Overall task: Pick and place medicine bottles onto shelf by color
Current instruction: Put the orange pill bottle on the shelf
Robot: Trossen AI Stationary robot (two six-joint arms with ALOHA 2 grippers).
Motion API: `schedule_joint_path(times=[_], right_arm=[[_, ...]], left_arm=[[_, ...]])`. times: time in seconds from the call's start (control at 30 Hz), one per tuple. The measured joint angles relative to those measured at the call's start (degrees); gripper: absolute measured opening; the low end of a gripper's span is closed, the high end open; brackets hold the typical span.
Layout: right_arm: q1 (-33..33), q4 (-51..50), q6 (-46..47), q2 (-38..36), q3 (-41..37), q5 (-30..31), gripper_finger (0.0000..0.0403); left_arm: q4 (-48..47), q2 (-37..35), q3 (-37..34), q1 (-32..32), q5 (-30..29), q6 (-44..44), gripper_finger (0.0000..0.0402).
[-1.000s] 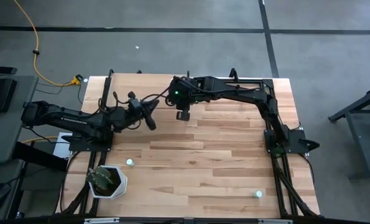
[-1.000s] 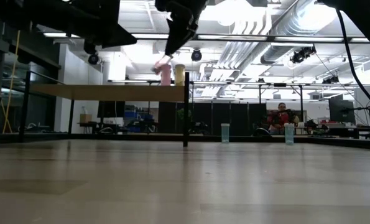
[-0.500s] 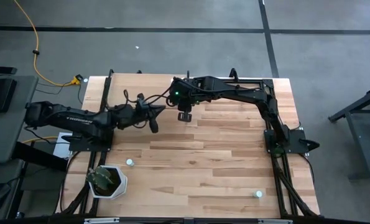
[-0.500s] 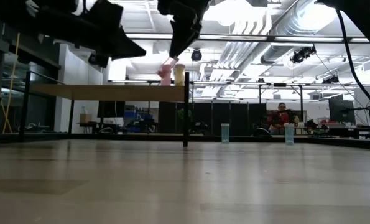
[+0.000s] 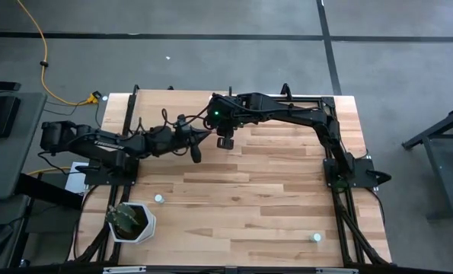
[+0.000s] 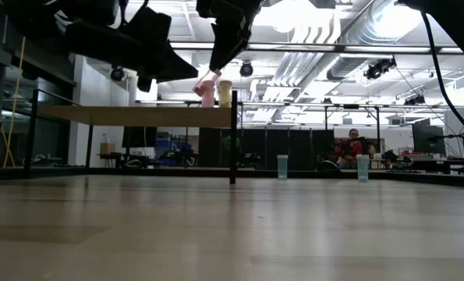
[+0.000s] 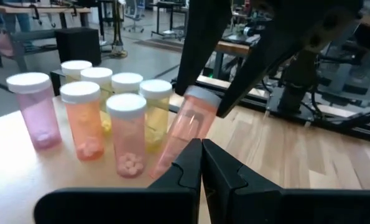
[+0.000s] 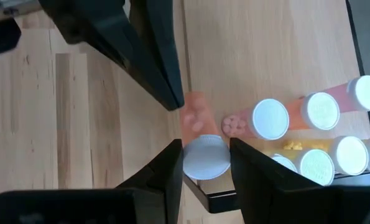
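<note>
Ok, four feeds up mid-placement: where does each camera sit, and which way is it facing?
High: above the table, straight down; both arms meet near the shelf.
Low: table-top height, level toward the room; shelf on black posts, arms dropping in from above.
Left wrist: on the left arm, past its shut left gripper, facing the capped bottles on the shelf.
Right wrist: on the right arm, looking down; right gripper clamps a white-capped pink bottle.
Shared: both wrist views show that tilted pink bottle at the shelf edge.
</note>
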Motion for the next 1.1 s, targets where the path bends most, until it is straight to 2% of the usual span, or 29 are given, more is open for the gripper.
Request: schedule_joint_path(times=[0.47,1.1], right_arm=[[0.0,0.0,0.0,0.0,0.0,-0.1,0.0106],[0.0,0.8,0.0,0.0,0.0,0.0,0.0106]], left_arm=[[0.0,1.6,0.5,0.0,-8.7,0.0,0.0],[0.2,5.7,0.5,2.6,-7.8,-3.0,0.0]])
